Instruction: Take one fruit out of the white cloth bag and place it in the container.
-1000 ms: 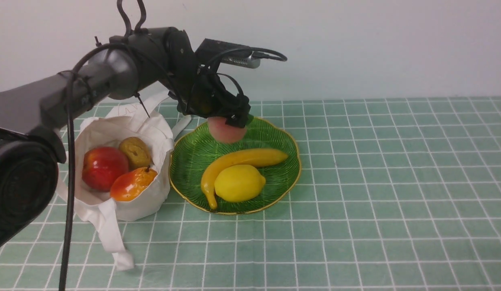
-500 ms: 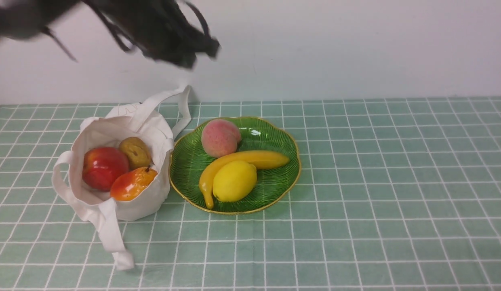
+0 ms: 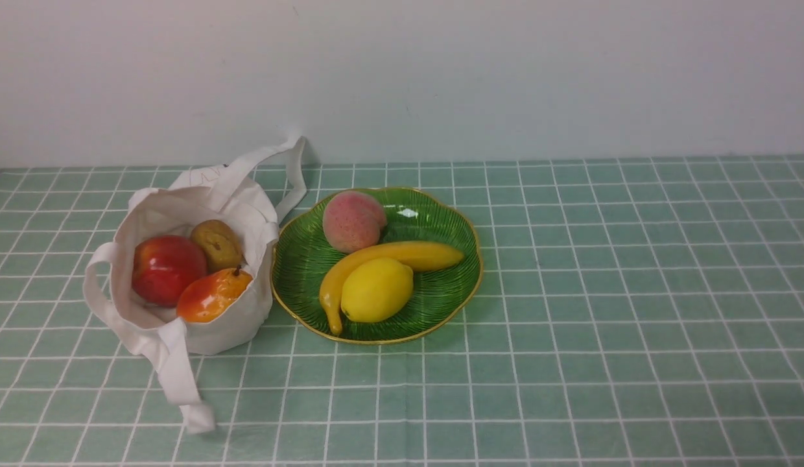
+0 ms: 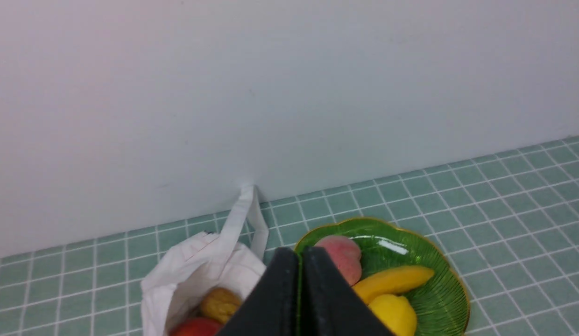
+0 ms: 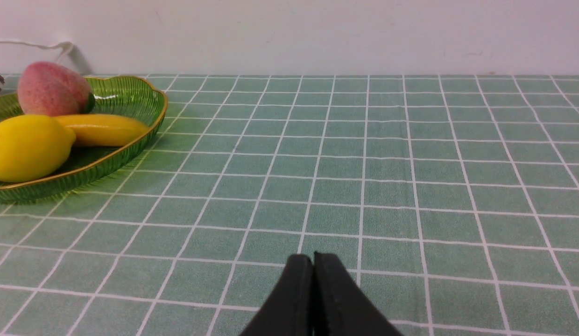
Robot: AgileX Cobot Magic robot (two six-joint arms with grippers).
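Observation:
The pinkish-red peach (image 3: 353, 220) lies at the back of the green glass dish (image 3: 441, 298), touching the banana. The white cloth bag (image 3: 233, 324) sits open just left of the dish, its straps flopped out. No arm shows in the front view. In the left wrist view my left gripper (image 4: 300, 254) is shut and empty, high above the bag (image 4: 201, 266) and the peach (image 4: 343, 254). In the right wrist view my right gripper (image 5: 313, 259) is shut and empty, low over the tablecloth, well right of the dish (image 5: 130, 98) and peach (image 5: 51, 88).
A banana (image 3: 389, 259) and a lemon (image 3: 376, 290) share the dish. In the bag lie a red apple (image 3: 167, 269), an orange-red mango (image 3: 211, 295) and a brownish fruit (image 3: 217, 245). A white wall (image 3: 441, 71) runs behind the green checked tablecloth (image 3: 635, 292).
The left arm let go of the peach in the dish, rose and pulled back out of the front view. The peach settled against the banana; the lemon and banana shifted slightly.

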